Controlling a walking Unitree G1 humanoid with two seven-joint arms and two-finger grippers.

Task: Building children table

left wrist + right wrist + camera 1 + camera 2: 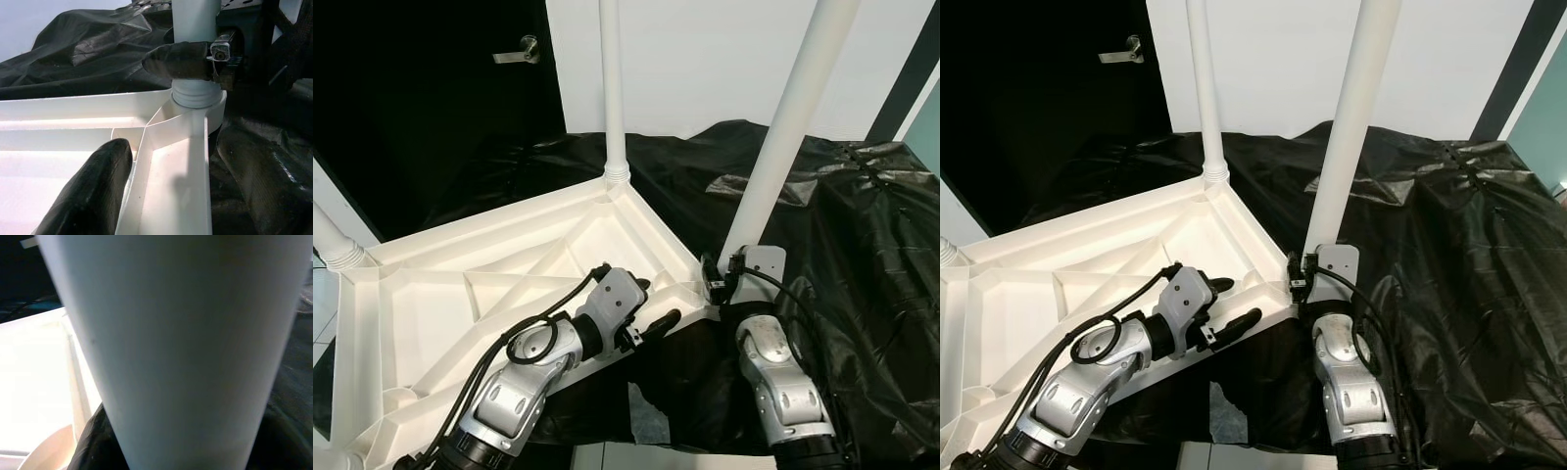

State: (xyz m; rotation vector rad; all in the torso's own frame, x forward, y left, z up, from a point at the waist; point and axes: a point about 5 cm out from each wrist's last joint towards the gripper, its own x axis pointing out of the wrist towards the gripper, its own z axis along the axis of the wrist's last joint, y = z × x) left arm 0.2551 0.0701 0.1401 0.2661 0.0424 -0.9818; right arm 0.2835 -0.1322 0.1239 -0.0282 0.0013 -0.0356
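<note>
A broad, smooth white cylindrical table leg stands very close to the lens, tapering toward its lower end. Beside it lies the white moulded plastic underside of the tabletop, with raised ribs. Crinkled black plastic sheeting shows on the leg's other side and beneath it.

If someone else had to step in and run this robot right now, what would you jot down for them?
Right gripper: clamped on the near white leg just above its corner socket.
Left gripper: fingers open, straddling the rim of the upturned white tabletop near that corner.
Tabletop lies underside up on black sheeting.
Done: the far leg stands in its socket; another sits at the left corner.
Left: whether the near leg is fully seated can't be told; check it, then remaining corners.
</note>
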